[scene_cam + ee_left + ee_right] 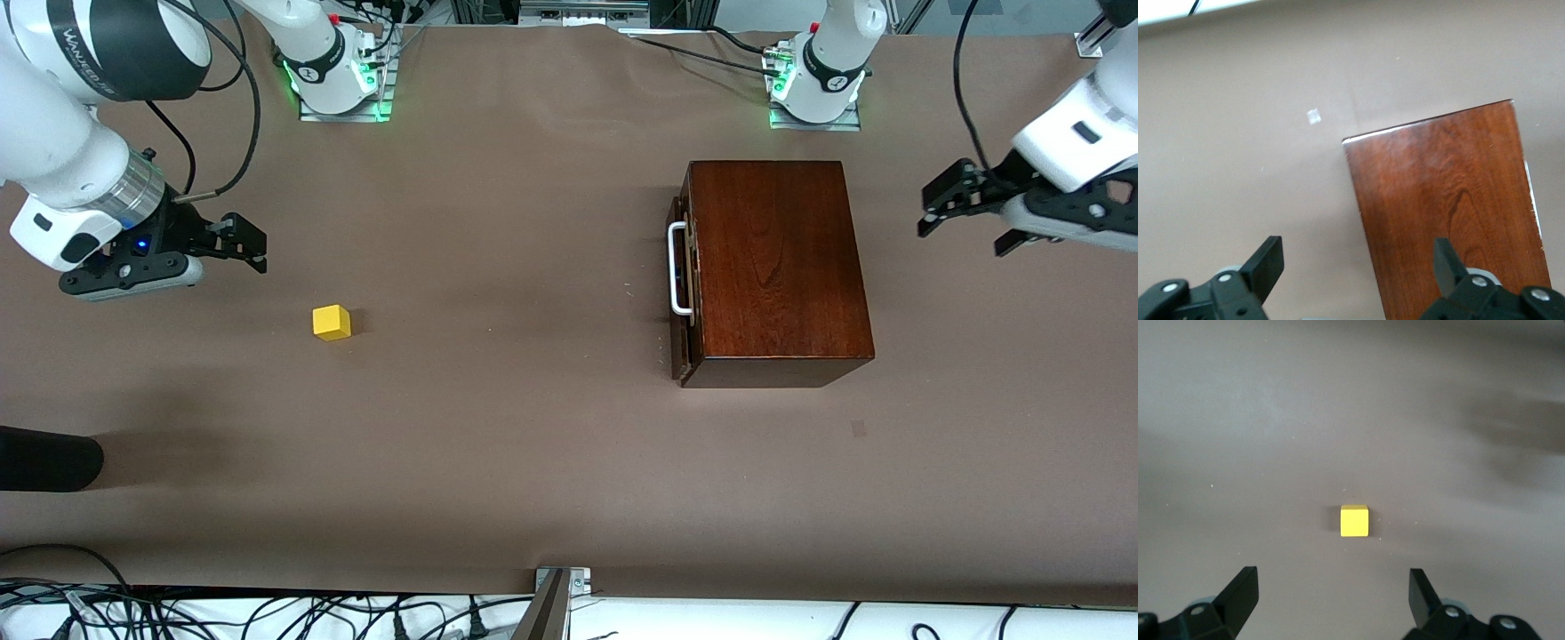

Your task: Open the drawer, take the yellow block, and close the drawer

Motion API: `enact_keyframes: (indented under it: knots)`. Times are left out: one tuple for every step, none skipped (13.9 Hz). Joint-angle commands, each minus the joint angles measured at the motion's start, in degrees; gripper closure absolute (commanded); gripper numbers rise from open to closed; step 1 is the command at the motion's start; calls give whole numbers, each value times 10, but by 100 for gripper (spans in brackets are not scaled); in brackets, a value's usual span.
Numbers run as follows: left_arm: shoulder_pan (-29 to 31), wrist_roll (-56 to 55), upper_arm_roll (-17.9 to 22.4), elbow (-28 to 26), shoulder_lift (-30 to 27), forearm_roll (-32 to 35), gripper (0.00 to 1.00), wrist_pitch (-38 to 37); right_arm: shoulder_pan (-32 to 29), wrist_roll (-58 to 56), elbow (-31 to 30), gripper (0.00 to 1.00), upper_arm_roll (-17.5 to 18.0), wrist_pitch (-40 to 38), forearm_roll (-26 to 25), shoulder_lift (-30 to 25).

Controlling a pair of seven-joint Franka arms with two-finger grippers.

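Drawer [683,293] of the dark wooden box [773,267] looks nearly closed; small yellow cube [332,322] sits on the brown bench [533,427], toward the right arm's end. Right hand [244,242] and left hand [965,218] hover released. Drawer may stay slightly ajar if unpushed.

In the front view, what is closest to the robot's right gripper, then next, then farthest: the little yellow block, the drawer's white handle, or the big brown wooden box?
From the open right gripper:
1. Small bright yellow cube, on the table toward the right arm's end.
2. White U-shaped bar handle, on the drawer front facing the cube.
3. Dark reddish-brown wooden box, toward the left arm's end.
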Motion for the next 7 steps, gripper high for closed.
enact_keyframes:
  knots:
    - [16,-6,18,-5,-9,-2,0,-58,1,8,7,0,1,-24,4,-1]
    - [16,-7,16,2,-7,11,0,-80,1,3,7,0,1,-24,3,-2]
    - [17,-7,9,3,-7,26,0,-81,1,0,7,0,1,-24,1,-2]
    - [25,-6,-1,3,-6,32,0,-80,1,-3,9,0,0,-24,-1,0]
    - [39,-7,-19,0,-2,33,0,-80,0,-3,11,0,-2,-20,3,1]
    - [46,-6,-32,3,7,42,0,-78,-4,-1,21,0,-3,-22,4,3]
    - [46,-5,-32,3,11,56,0,-68,-4,-1,35,0,-4,-27,4,9]
